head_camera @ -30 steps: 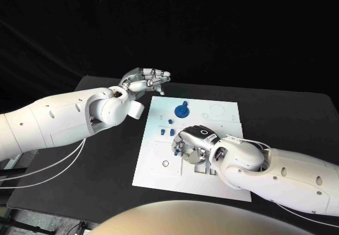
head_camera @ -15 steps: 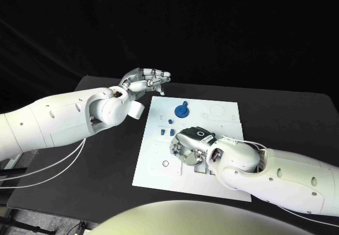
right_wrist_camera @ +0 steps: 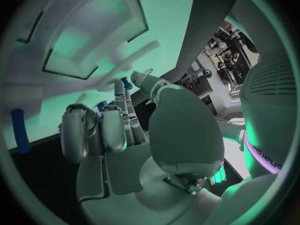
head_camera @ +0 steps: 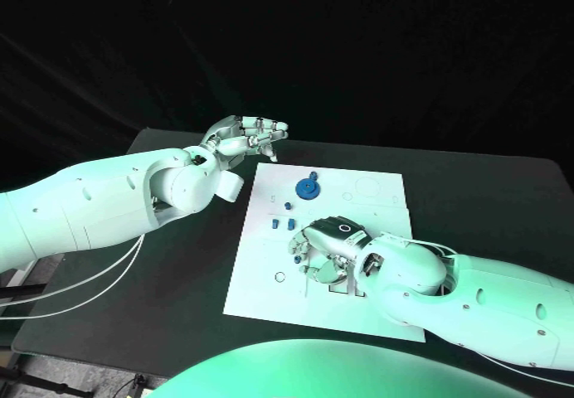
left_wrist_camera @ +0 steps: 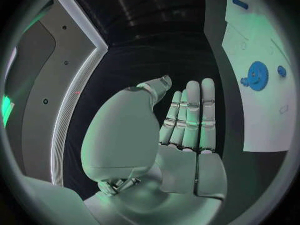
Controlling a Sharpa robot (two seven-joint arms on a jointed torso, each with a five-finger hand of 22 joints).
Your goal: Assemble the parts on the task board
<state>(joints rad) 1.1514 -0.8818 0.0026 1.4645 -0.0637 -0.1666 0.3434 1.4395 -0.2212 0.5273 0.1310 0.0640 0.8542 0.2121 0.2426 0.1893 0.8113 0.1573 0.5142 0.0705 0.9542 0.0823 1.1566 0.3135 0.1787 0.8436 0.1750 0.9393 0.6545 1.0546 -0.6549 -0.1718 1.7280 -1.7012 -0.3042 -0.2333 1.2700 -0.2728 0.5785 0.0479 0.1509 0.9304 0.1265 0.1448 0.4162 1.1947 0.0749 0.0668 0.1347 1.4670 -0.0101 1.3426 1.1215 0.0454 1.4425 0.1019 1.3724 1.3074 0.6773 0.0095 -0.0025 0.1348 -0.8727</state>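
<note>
From the head camera, the white task board (head_camera: 269,274) lies in the middle of the black table (head_camera: 143,307). A round blue gear (head_camera: 308,188) sits near the far end of the board. A few small blue pieces (head_camera: 281,223) lie a bit closer to the robot, left of the middle. The right hand (head_camera: 325,247) is low over the middle of the board, palm down, with its fingers bent toward the board. The hand covers what is under it — I cannot tell if it holds a piece or is just hovering over the board. The left hand (head_camera: 245,135) is up in the air past the far left corner of the board, well apart from it. Its fingers are a little curled and nothing is in them.

From the left wrist camera, the left hand (left_wrist_camera: 187,135) is flat, with its fingers (left_wrist_camera: 194,110) straight and side by side. It holds nothing. The board (left_wrist_camera: 262,105) is off to one side, with the blue gear (left_wrist_camera: 257,76) on it and a small blue peg (left_wrist_camera: 282,71) just beside the gear.

From the right wrist camera, the right hand (right_wrist_camera: 119,130) is close to the board (right_wrist_camera: 94,30). Its fingers (right_wrist_camera: 100,127) are bent — something small and blue (right_wrist_camera: 127,83) shows at one fingertip, maybe a piece. A long blue piece (right_wrist_camera: 19,130) lies on the board near the fingers.
</note>
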